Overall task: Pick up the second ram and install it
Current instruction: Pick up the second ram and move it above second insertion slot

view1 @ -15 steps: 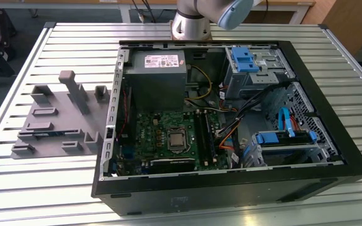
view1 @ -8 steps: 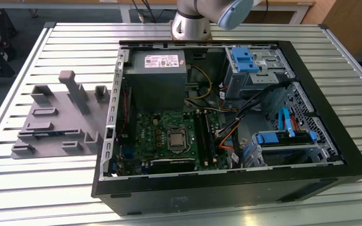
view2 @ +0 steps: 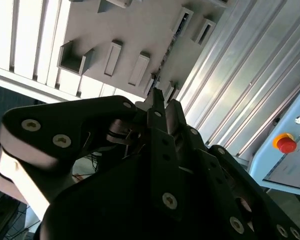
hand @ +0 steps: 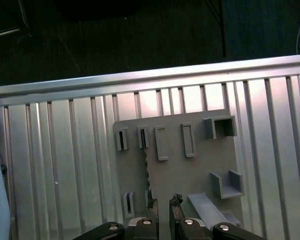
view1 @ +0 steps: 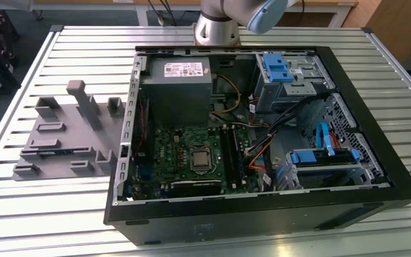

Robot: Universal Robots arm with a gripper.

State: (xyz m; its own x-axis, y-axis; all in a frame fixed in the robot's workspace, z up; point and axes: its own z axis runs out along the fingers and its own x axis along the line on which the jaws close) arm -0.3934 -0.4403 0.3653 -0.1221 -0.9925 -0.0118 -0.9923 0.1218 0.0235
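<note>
The second ram (hand: 146, 170) is a thin strip standing on edge in a slot of the grey holder tray (hand: 190, 175); it also shows as a blue-green edge (view2: 166, 59) in the second wrist view. My gripper (hand: 164, 201) hangs above that tray, its fingertips well clear of the ram. Its fingers stand a narrow gap apart with nothing between them, as the second wrist view (view2: 165, 102) also shows. In the exterior view the tray (view1: 62, 134) lies left of the open computer case (view1: 263, 139), whose long black memory slots (view1: 232, 152) run beside the processor.
The tray carries several raised blocks and pockets (hand: 220, 127). Case and tray rest on a ribbed metal table (view1: 70, 53); its edge (hand: 140, 77) drops to dark floor. A pale box with a red button (view2: 286, 142) stands off the table. The arm's base (view1: 216, 27) rises behind the case.
</note>
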